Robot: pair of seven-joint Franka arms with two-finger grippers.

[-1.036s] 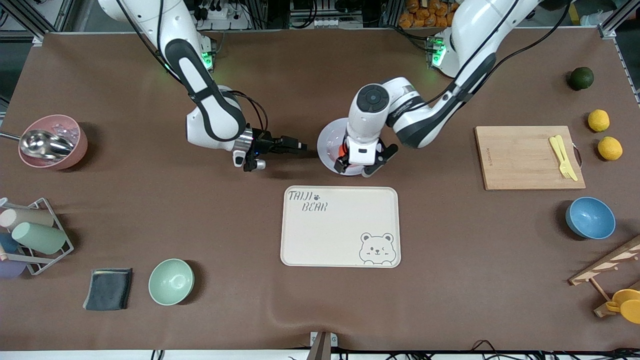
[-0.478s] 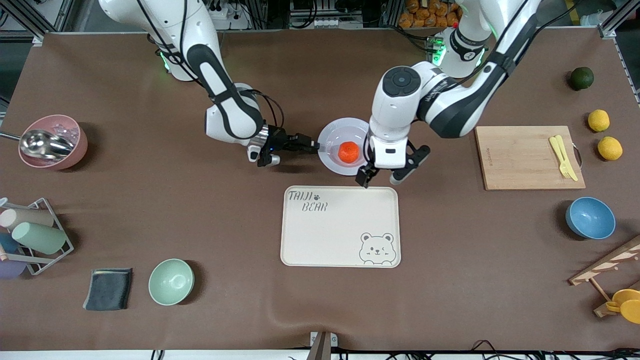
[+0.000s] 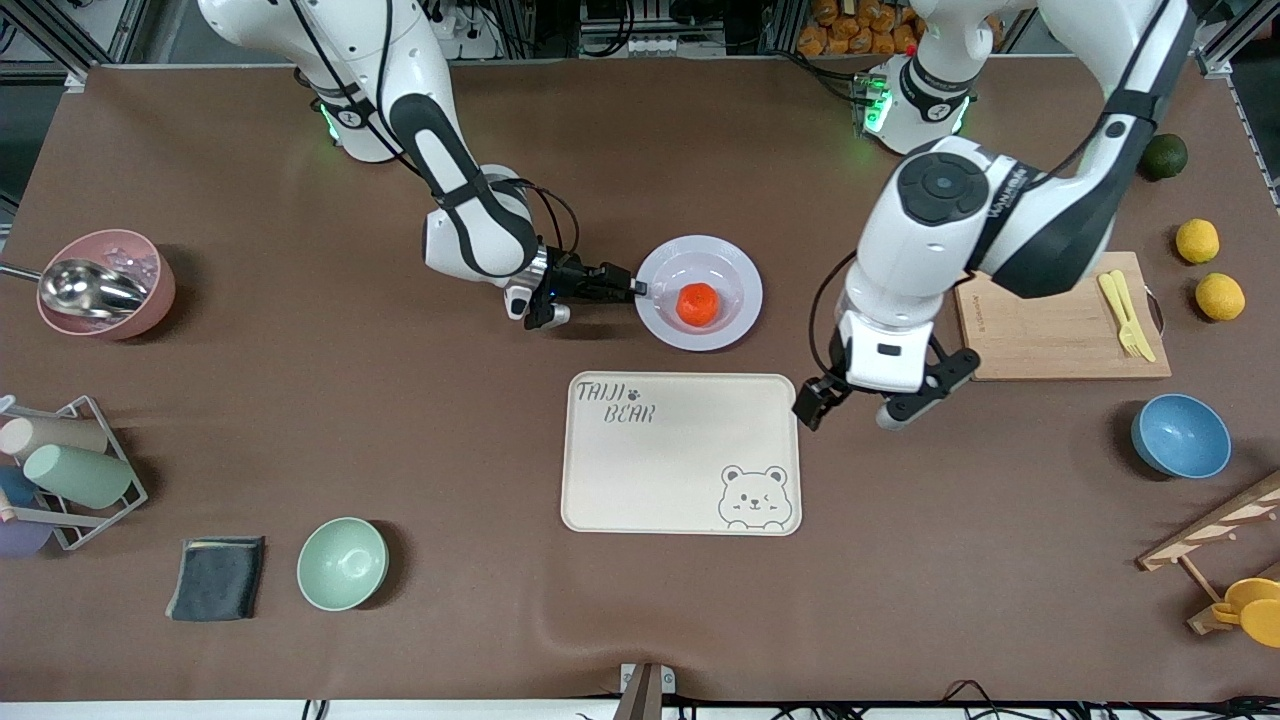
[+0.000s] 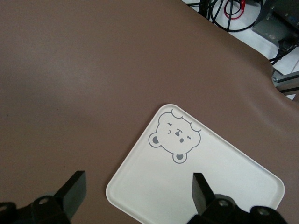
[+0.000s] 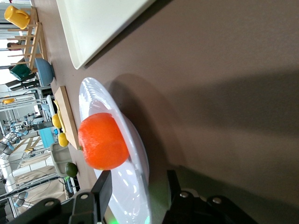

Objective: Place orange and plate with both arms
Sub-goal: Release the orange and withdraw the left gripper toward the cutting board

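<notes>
Gripping plate (image 3: pixel 735 262) rim is step in hand, by my judgement: right gripper (image 3: pixel 636 289) straddles rim at plate's 9 o'clock in front view, fingers part-spread either side, not visibly pinching yet. Advice: seat rim deep, close firmly, lift level so orange (image 3: pixel 697 304) stays put. Orange sits in plate well, just beside the right gripper. Tray (image 3: pixel 600 480) lies at plate's 6 o'clock, nearer camera. Left gripper (image 3: pixel 858 402) hangs spread wide, empty, at tray's corner; moving away from plate.

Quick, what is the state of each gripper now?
Left gripper: open, empty.
Right gripper: fingers around the plate rim; grip cannot be told.
</notes>
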